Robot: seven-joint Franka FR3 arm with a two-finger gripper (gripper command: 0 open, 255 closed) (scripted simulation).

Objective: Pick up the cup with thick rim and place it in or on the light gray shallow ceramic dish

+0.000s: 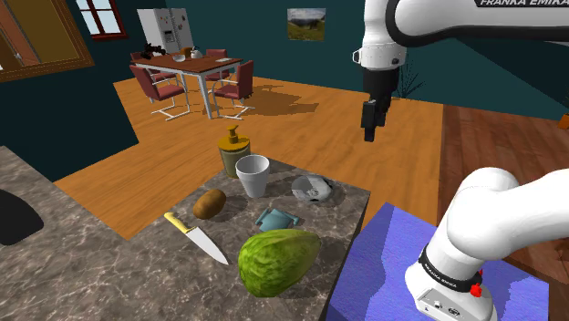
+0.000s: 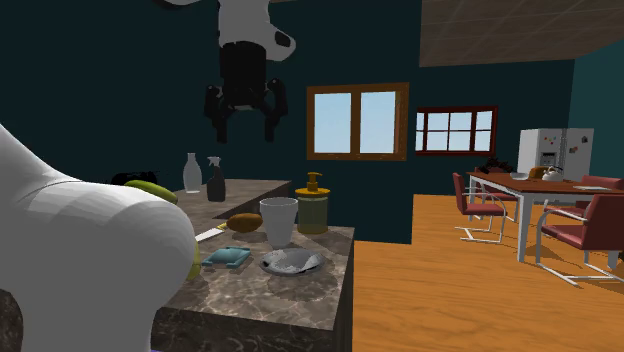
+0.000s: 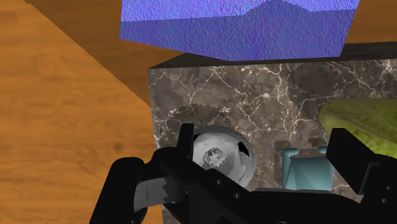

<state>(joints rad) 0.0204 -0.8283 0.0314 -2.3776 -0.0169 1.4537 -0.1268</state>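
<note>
**A:** Claw?

**B:** Spread. In the 2nd ext. view the claw (image 2: pixel 241 138) hangs w/ fingers (image 2: pixel 269 120) well apart, nothing btwn them. In the wrist view the claw (image 3: pixel 263 137) looks down on the grey dish (image 3: pixel 222 156), which lies just by one finger. A teal thing (image 3: pixel 308 168) lies by the other.

**A:** Nearest items?

**B:** Shoulder view: the blue stand (image 1: pixel 374 264) is closest, beside the tabletop (image 1: pixel 109 210). Next comes a green lump (image 1: pixel 278 261), w/ a knife (image 1: pixel 196 238) at its 9 o'clock. Behind those are a potato (image 1: pixel 210 203) and the teal thing.

**A:** Cup?

**B:** The cup (image 1: pixel 253 175) is white w/ a thick rim. It stands upright mid-tabletop, mouth up, plain white inside. The dish is at its 3 o'clock, apart from it. An olive soap pump (image 1: pixel 233 153) is at its 11, just beside.

**A:** Anything in the dish?

**B:** A pale lumpy patch. Can't tell what it is.

**A:** What does the 2nd ext. view add?

**B:** A bottle (image 2: pixel 192 173) and a spray bottle (image 2: pixel 216 180) at the cup's 10 o'clock, farther back on the tabletop.

**A:** Edges, room to move?

**B:** The dish sits near the tabletop's corner, w/ wood floor (image 3: pixel 63 95) past the edge. In the shoulder view the claw hangs high at the dish's 1 o'clock, w/ open air all round. In the 2nd ext. view it's at the cup's 11, well above.

**A:** Far end?

**B:** A dining table (image 1: pixel 196 64) w/ red chairs (image 1: pixel 160 87), a fridge (image 1: pixel 164 29) and windows (image 2: pixel 358 122).
</note>
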